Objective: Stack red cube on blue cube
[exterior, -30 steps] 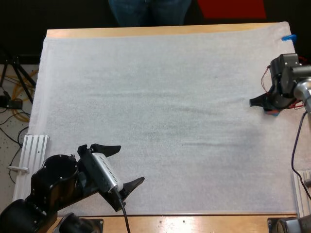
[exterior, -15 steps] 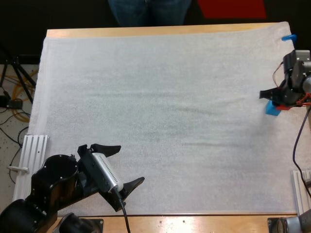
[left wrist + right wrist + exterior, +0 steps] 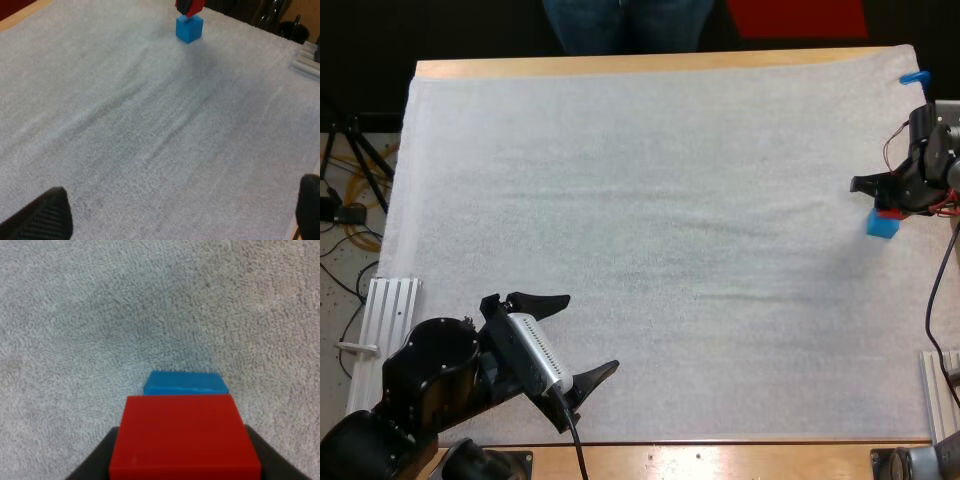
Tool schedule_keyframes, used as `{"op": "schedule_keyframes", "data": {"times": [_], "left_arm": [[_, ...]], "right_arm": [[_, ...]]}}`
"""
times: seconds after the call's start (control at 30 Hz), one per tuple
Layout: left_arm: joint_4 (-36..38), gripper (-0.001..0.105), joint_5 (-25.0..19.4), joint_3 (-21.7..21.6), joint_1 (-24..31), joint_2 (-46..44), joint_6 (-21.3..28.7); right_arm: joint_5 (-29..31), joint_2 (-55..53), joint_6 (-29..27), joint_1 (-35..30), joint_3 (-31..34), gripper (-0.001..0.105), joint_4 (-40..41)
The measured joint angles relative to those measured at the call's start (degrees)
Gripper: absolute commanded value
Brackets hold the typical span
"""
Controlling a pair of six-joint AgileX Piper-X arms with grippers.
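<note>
The blue cube [image 3: 882, 226] sits on the white mat [image 3: 650, 220] near its right edge. My right gripper [image 3: 887, 208] is shut on the red cube [image 3: 891, 212] and holds it just above the blue cube, a little off centre. In the right wrist view the red cube [image 3: 184, 435] is pressed between my fingers [image 3: 97, 462], and the blue cube [image 3: 184, 383] shows just beyond it. My left gripper [image 3: 572, 340] stands open near the front left of the mat, far from both cubes. From the left wrist the blue cube [image 3: 189, 28] lies far ahead, under the red cube [image 3: 194, 6].
A person's legs [image 3: 625, 22] stand beyond the table's far edge. A metal rail [image 3: 388, 305] lies off the mat's left side and another [image 3: 938, 390] at the right. Wooden table edge [image 3: 720, 455] runs along the front.
My right gripper has drawn back to the right, and the blue cube has come out from under it. The left arm has stayed put.
</note>
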Motion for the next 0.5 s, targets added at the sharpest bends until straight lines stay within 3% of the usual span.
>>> {"op": "schedule_keyframes", "data": {"times": [0.13, 0.5], "left_arm": [[0.0, 0.087, 0.0, 0.0, 0.0, 0.0, 0.0], [-0.4, 0.087, 0.0, 0.0, 0.0, 0.0, 0.0]], "right_arm": [[0.0, 0.0, 0.0, 0.0, 0.0, 0.047, 0.0], [-0.3, 0.0, 0.0, 0.0, 0.0, 0.059, 0.0]]}}
